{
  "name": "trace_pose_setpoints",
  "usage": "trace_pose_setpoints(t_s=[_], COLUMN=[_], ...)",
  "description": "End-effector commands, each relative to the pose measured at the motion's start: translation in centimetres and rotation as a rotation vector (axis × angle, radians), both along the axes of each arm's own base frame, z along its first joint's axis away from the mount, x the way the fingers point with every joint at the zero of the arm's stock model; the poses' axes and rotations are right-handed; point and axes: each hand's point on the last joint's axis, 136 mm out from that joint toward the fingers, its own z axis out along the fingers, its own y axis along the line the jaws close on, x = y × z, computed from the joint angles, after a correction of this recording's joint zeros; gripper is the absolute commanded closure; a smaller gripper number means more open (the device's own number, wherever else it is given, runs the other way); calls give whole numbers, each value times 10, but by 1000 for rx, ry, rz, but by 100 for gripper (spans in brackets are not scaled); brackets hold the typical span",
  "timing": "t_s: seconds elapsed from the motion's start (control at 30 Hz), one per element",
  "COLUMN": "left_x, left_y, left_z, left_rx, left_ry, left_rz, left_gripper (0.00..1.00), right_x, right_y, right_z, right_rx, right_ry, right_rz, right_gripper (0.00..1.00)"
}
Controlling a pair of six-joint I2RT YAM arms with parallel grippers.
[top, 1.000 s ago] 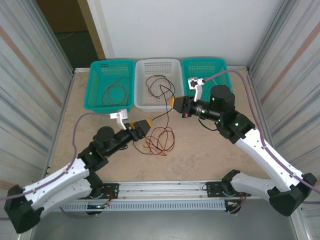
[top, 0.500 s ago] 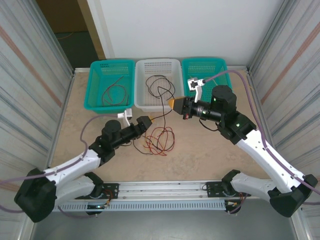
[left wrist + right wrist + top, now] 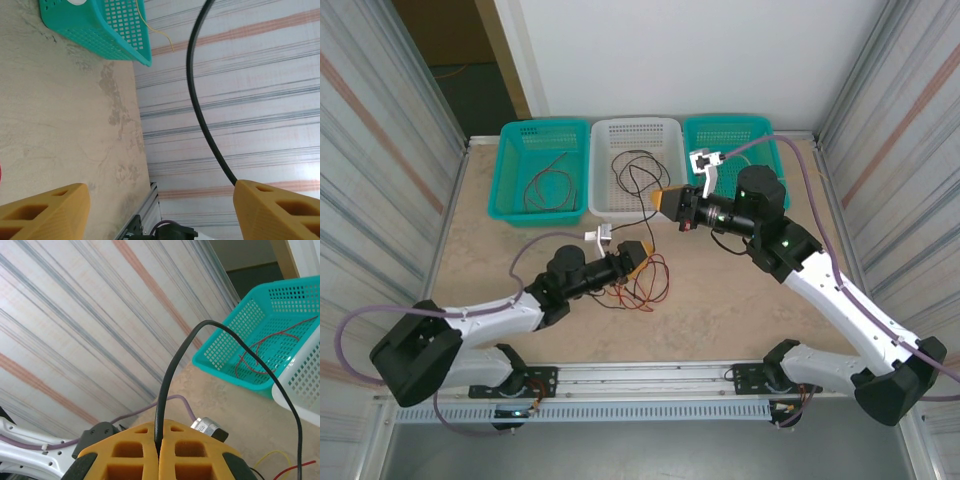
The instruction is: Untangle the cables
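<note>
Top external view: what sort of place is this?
Likely a robot test booth, not a home: white-and-black left arm and right arm bolted by a beige tabletop, a striped panel wall, a teal plastic mesh basket.

The right gripper [image 3: 159,452] has its two orange fingers [image 3: 125,460] pressed together on a thin black cable [image 3: 172,370]. The cable bends up and over, then drops down on the right. Behind it, red wires [image 3: 270,340] lie in a teal basket [image 3: 225,347], next to a white basket [image 3: 300,385] on the tan table [image 3: 225,407].
</note>
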Motion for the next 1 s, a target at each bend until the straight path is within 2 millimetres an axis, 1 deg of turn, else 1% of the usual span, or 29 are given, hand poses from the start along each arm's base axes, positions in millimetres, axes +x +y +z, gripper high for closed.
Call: trace_pose_setpoints(t_s=[0.0, 0.13, 0.17, 0.23, 0.37, 0.4, 0.53, 0.7, 0.77, 0.8, 0.9, 0.97], left_x=[3, 4, 5, 5, 5, 5, 6, 7, 7, 7, 5, 4], left_y=[-6, -2, 0, 2, 3, 3, -2, -8, -8, -9, -9, -9], left_z=[34, 43, 46, 51, 56, 56, 53, 54, 53, 52, 55, 58], left_rx=[-92, -125, -133, -150, -163, -159, -153, -168, -165, -160, -168, -178], left_ry=[-59, -84, -92, -108, -122, -122, -116, -129, -139, -137, -144, -153], left_rz=[-6, 16, 23, 34, 38, 36, 24, 2, 0, 0, -10, -14], left_gripper=[22, 14, 13, 12, 14, 17, 33, 60, 67, 65, 48, 41], right_x=[-5, -6, -6, -6, -4, -4, -3, -2, -2, -2, -2, -1], right_y=[-1, -4, -4, -3, -2, -1, -1, -2, -1, -1, 0, 1], right_z=[28, 27, 26, 26, 23, 24, 22, 23, 22, 23, 21, 20], right_rx=[62, 63, 63, 66, 71, 73, 72, 79, 79, 80, 77, 76], right_ry=[-44, -44, -42, -40, -27, -26, -19, -18, -14, -15, -8, -3], right_rz=[19, 9, 8, 11, 11, 12, 10, 4, 4, 5, 7, 10], right_gripper=[100, 100, 100, 100, 100, 100, 100, 100, 100, 100, 100, 100])
